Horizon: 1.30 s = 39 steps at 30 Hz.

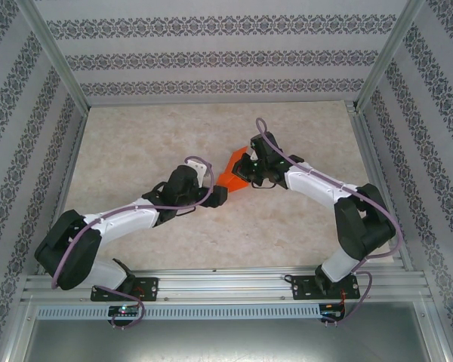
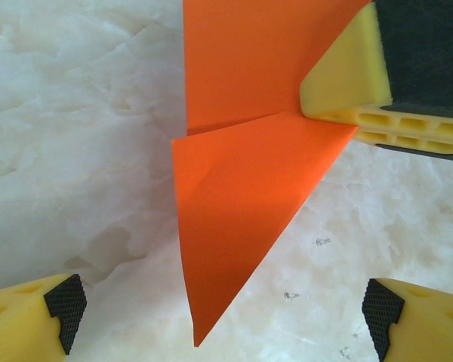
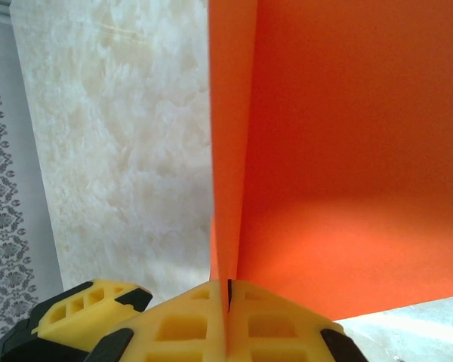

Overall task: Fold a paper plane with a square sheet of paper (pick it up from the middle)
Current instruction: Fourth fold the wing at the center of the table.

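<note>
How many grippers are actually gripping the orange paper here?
1. The right gripper is shut on the orange paper; the left gripper is open near the paper's tip, not touching it.

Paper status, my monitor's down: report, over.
Right gripper shut on the folded orange paper at its crease. Left gripper open, facing its pointed end. No obstruction seen.

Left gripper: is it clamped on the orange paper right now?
No, the left gripper has its fingers wide apart in the wrist view, the folded paper untouched between them.
</note>
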Available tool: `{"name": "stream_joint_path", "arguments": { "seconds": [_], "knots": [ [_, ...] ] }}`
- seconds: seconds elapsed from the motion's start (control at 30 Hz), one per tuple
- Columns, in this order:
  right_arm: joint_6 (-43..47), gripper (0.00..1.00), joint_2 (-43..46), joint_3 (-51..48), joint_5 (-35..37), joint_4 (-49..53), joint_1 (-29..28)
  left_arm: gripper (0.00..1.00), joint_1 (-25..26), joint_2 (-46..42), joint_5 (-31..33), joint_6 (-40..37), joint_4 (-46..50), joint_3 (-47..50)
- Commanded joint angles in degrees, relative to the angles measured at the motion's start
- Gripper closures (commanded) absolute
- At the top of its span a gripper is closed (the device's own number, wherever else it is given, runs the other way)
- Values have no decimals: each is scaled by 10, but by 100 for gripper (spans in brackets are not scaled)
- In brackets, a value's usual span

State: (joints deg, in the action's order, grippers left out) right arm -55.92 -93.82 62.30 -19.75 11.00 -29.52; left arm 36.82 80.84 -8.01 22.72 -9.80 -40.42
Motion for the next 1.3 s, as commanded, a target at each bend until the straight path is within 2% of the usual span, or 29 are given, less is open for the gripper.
{"name": "stream_joint_path", "arguments": {
  "seconds": [0.0, 0.2, 0.5, 0.7, 0.9, 1.03, 1.1, 1.27],
  "knots": [
    [-36, 97, -25, -5, -5, -25, -2, 4, 7, 2, 14, -29, -54, 13],
    [-103, 97, -76, -44, -59, -98, 15, 6, 10, 56, 0, -70, -89, 12],
    [-110, 96, -95, -30, -63, -39, 28, 13, 38, 119, 23, -185, -115, 6],
    [-118, 93, -101, -18, -65, -13, 31, 26, 54, 166, 54, -270, -114, -19],
    [-121, 91, -98, -8, -65, 9, 32, 40, 61, 199, 68, -318, -137, -33],
    [-120, 90, -101, -2, -67, 19, 33, 50, 64, 201, 66, -330, -142, -36],
    [-121, 90, -104, -1, -70, 21, 33, 51, 64, 200, 60, -331, -147, -34],
    [-122, 89, -107, 0, -74, 22, 33, 62, 65, 204, 55, -327, -145, -35]
  ]
}}
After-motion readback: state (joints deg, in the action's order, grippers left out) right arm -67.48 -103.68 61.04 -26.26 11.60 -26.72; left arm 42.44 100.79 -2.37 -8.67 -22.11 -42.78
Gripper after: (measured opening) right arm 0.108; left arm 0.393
